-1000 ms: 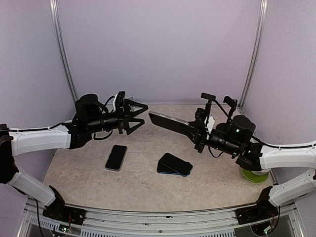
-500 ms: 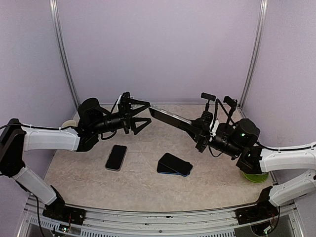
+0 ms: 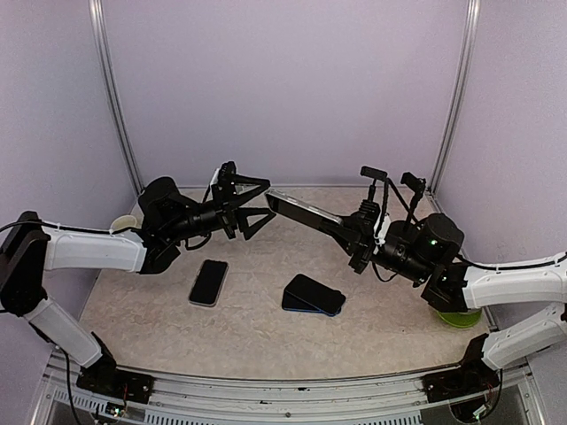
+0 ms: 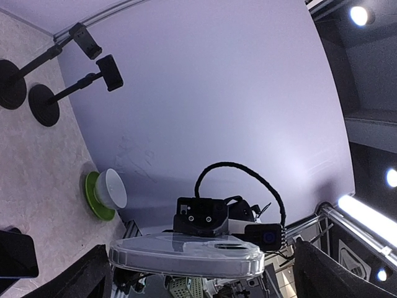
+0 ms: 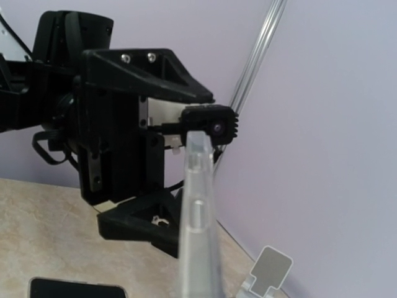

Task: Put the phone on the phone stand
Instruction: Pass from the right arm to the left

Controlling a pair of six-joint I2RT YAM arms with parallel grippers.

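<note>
A phone in a clear case (image 3: 306, 215) hangs in the air over the middle of the table, with my right gripper (image 3: 351, 233) shut on its right end. It shows edge-on in the right wrist view (image 5: 197, 217). My left gripper (image 3: 260, 201) is open, and its fingers (image 4: 84, 279) stand on either side of the phone's free end (image 4: 186, 256) without touching it. Two black phone stands (image 3: 376, 175) with clamp heads rise at the back right, behind the right arm, and the taller stand (image 4: 87, 38) appears in the left wrist view.
Three other phones lie flat on the table, one at the left (image 3: 208, 282) and two stacked at the centre (image 3: 313, 295). A white cup on a green saucer (image 4: 105, 192) sits by the right arm. A small grey-faced holder (image 5: 268, 270) stands near the back wall.
My left gripper has swung right and up until its open fingers stand around the phone's free end. The right gripper has lifted the phone slightly and stays shut on it.
</note>
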